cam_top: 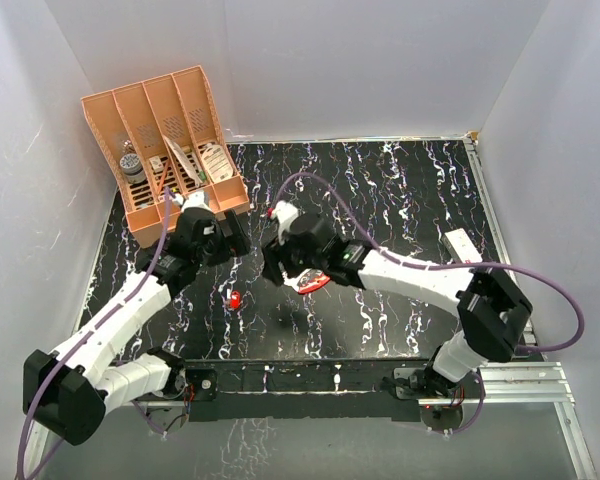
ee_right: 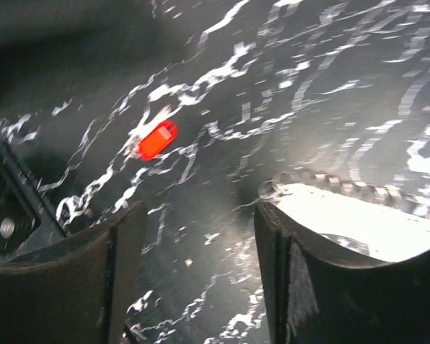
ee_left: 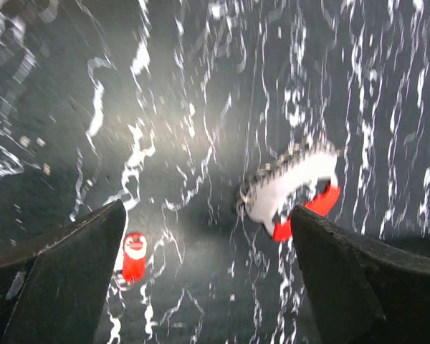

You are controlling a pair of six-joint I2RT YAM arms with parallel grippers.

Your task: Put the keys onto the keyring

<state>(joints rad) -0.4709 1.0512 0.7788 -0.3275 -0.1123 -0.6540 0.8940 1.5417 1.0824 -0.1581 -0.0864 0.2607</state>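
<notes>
Both wrist views are smeared by motion, so fine detail is lost. In the right wrist view the scrubbing brush is washed out to a pale glare, cut off by the frame edge and partly covered by a finger of the right claw; only a toothed or beaded upper rim can be made out. From above, the scrubbing brush is half hidden under the right wrist, and only a red and white sliver is seen. The key is seen lying free on the desk, between the two arms and apart from the scrubbing brush; its small pale part can barely be made out. The right claw's jaws are parted with only bare desk between them, and the scrubbing brush lies just outside one finger; whether it is touched cannot be told. The left claw is spread wide and nothing is gripped; in its view the key is seen near one finger and the scrubbing brush near the other. The desk is black with white marble-like veining and a slight sheen, and is enclosed by plain white walls. An orange slotted rack is set at the far left; its contents are too small to be named. The scrubbing brush is white with a red grip and bristles along one edge; the key's head is glossy red.
</notes>
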